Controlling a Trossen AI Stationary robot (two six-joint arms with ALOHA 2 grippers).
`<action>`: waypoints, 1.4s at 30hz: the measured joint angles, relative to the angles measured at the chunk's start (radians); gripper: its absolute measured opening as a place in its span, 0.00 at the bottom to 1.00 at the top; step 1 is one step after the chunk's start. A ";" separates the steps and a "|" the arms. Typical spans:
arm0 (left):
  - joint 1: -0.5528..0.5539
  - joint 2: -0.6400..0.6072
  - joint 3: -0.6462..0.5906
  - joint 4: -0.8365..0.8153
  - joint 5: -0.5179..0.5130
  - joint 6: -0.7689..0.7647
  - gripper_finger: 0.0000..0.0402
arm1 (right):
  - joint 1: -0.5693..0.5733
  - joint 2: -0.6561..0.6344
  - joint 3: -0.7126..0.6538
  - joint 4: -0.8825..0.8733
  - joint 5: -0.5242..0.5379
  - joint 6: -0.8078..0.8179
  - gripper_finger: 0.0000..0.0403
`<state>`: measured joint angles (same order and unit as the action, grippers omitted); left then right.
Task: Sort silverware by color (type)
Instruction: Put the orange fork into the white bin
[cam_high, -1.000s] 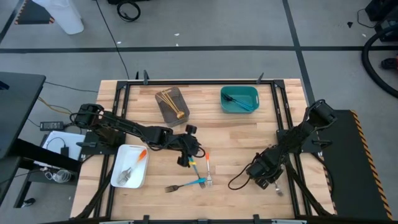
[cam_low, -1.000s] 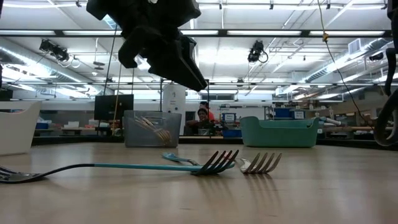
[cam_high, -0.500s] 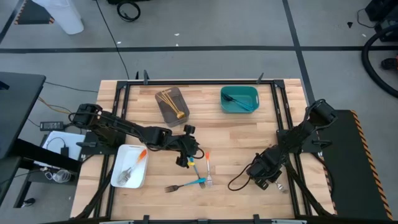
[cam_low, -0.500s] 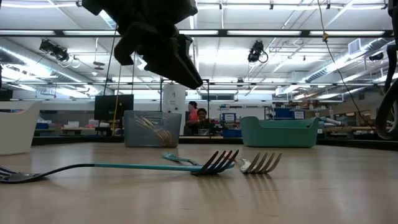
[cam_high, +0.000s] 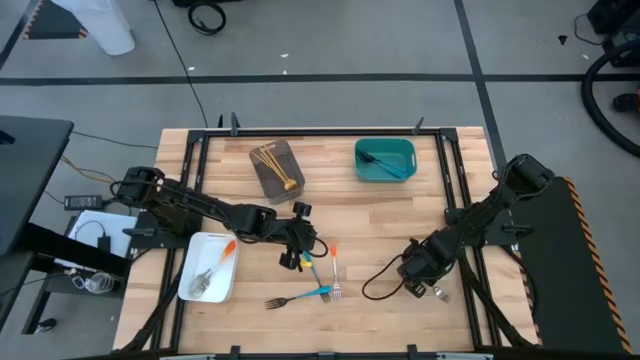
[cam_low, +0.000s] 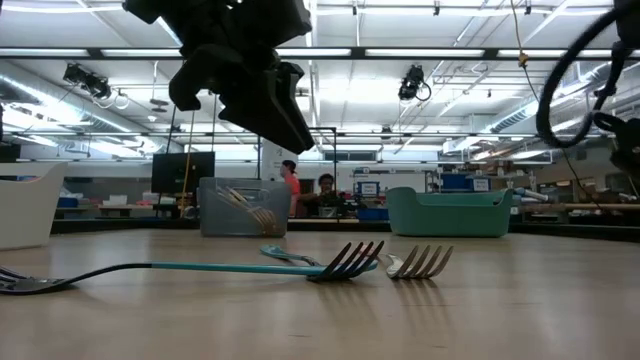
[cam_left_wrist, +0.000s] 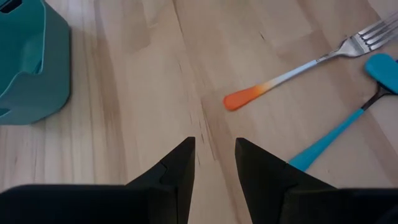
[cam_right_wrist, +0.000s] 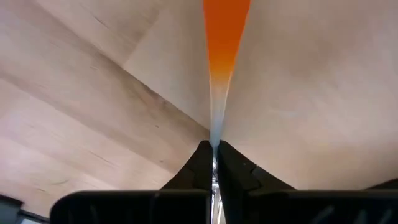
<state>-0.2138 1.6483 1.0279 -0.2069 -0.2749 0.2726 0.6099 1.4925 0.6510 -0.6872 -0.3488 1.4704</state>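
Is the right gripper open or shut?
Shut. In the right wrist view, the right gripper's fingers are pressed together on the silver neck of an orange-handled fork that sticks out ahead of them.

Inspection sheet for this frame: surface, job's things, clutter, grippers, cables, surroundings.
Surface: wooden table, black frame rails along its edges.
Job's things: orange-handled fork, blue-handled fork and another blue fork lie loose at mid-table; gold forks in the grey tray; blue ones in the teal tray; an orange-handled one in the white tray.
Clutter: nothing seen.
Grippers: left gripper open above bare wood near the loose forks; right gripper shut on an orange fork.
Cables: black cable loop beside the right arm.
Surroundings: people at distant benches.
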 joint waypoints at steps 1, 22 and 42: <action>0.000 0.000 0.000 -0.003 0.000 0.000 0.31 | -0.001 -0.007 0.000 0.000 0.009 0.000 0.04; -0.021 -0.025 -0.001 -0.046 0.009 -0.062 0.31 | -0.005 -0.038 0.000 0.011 0.173 -0.022 0.04; -0.049 -0.025 -0.001 -0.083 0.011 -0.087 0.31 | -0.003 -0.024 0.036 0.002 0.378 -0.061 0.04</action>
<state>-0.2630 1.6230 1.0267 -0.2895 -0.2639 0.1853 0.6071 1.4681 0.6872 -0.6857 0.0296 1.4090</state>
